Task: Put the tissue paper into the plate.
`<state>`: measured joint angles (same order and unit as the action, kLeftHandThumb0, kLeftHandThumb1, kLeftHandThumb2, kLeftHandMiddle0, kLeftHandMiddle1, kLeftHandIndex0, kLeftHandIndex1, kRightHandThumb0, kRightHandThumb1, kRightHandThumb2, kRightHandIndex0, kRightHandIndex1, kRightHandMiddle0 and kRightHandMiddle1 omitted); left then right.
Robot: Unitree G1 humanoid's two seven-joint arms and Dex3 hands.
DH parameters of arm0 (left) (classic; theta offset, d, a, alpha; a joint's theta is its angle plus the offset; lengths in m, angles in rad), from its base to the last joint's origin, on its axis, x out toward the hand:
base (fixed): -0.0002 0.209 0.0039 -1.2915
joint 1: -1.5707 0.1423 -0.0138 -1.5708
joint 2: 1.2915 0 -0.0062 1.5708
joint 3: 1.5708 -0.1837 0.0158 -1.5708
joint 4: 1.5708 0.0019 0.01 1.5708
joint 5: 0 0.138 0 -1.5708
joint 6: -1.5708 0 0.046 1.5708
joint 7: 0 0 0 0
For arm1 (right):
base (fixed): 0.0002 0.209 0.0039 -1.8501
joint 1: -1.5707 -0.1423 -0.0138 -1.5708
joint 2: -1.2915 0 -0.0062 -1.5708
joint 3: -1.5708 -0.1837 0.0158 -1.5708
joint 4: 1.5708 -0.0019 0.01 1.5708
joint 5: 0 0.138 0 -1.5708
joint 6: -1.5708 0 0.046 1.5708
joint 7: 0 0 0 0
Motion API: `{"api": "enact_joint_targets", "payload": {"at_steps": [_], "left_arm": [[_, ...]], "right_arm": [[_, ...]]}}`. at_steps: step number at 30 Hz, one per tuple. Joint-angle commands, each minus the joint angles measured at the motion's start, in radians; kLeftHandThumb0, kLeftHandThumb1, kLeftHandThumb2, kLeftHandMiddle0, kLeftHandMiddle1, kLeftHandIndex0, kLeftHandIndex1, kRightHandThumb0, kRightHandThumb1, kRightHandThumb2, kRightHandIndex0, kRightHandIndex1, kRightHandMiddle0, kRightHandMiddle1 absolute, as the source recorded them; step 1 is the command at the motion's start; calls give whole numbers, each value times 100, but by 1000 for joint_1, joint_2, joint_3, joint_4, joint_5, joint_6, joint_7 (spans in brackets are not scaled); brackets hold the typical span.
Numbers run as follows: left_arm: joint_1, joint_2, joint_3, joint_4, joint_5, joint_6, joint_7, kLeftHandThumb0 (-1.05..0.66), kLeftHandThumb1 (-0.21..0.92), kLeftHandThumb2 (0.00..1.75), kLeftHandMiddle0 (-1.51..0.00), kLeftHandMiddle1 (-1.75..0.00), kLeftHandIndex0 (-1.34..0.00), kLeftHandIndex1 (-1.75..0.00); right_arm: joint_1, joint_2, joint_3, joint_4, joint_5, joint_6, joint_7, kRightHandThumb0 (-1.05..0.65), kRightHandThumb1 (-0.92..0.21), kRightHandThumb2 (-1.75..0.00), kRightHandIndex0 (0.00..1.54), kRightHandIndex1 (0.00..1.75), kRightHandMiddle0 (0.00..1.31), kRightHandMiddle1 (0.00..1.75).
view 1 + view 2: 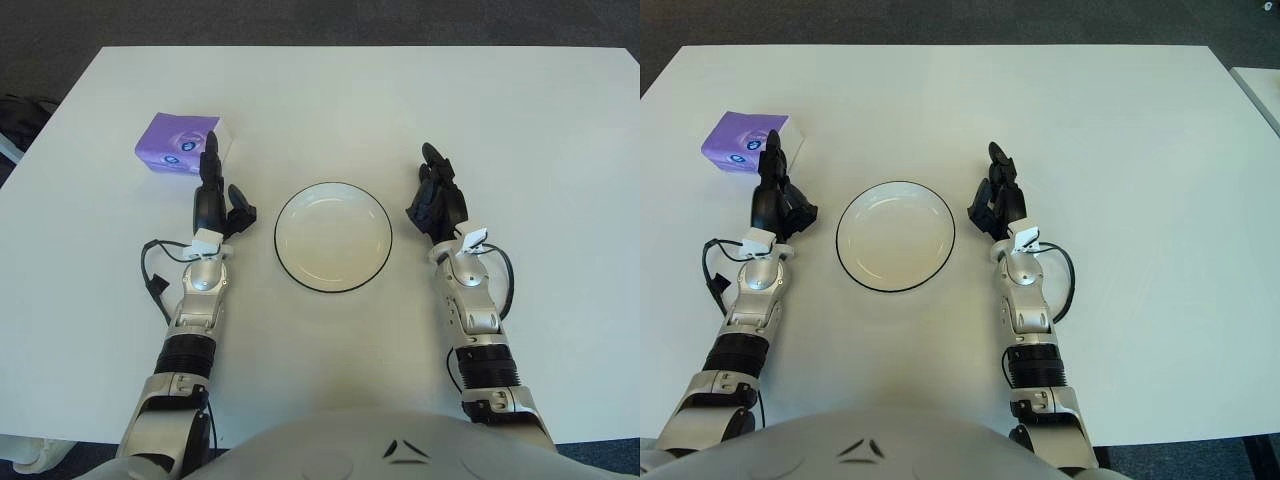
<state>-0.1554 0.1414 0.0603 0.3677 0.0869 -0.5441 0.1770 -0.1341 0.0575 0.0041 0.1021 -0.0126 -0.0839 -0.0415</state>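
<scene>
An office or lab-like room: a plain white surface (520,110) stands on dark grey carpet (300,20) that shows beyond its far edge, and another white surface (1265,90) stands just beside its right edge.

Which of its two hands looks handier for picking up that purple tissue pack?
The left hand, probably. Its fingers already reach to the near edge of the purple tissue pack. The right hand shows on the right side of the round white black-rimmed plate, holding nothing.
</scene>
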Motion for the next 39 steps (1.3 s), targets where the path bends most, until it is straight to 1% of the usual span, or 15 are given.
{"api": "enact_joint_targets", "payload": {"at_steps": [1, 13, 24, 35, 39], "left_arm": [[153, -29, -13, 122, 29, -17, 11, -93, 92, 120, -1, 0, 0, 0], [153, -29, -12, 122, 27, -10, 9, -93, 92, 120, 0, 0, 0, 0], [151, -28, -9, 122, 24, 1, 7, -93, 92, 121, -1, -1, -1, -1], [162, -31, -11, 69, 22, 0, 2, -92, 92, 120, -2, -1, 0, -1], [165, -27, -13, 61, 25, -14, -2, -92, 92, 120, -2, -1, 0, -1]], "right_arm": [[75, -1, 0, 51, 0, 86, -2, -75, -92, -101, 15, 1, 0, 27], [75, -5, 4, 73, -9, 70, -2, -73, -92, -100, 15, 1, 0, 34], [73, -9, 5, 89, -11, 56, 1, -72, -92, -99, 15, 0, 0, 35], [69, -10, 5, 104, -13, 45, -2, -73, -92, -101, 15, 0, 0, 35], [68, -8, 5, 108, -12, 43, -3, -73, -92, -101, 16, 1, 0, 35]]}}
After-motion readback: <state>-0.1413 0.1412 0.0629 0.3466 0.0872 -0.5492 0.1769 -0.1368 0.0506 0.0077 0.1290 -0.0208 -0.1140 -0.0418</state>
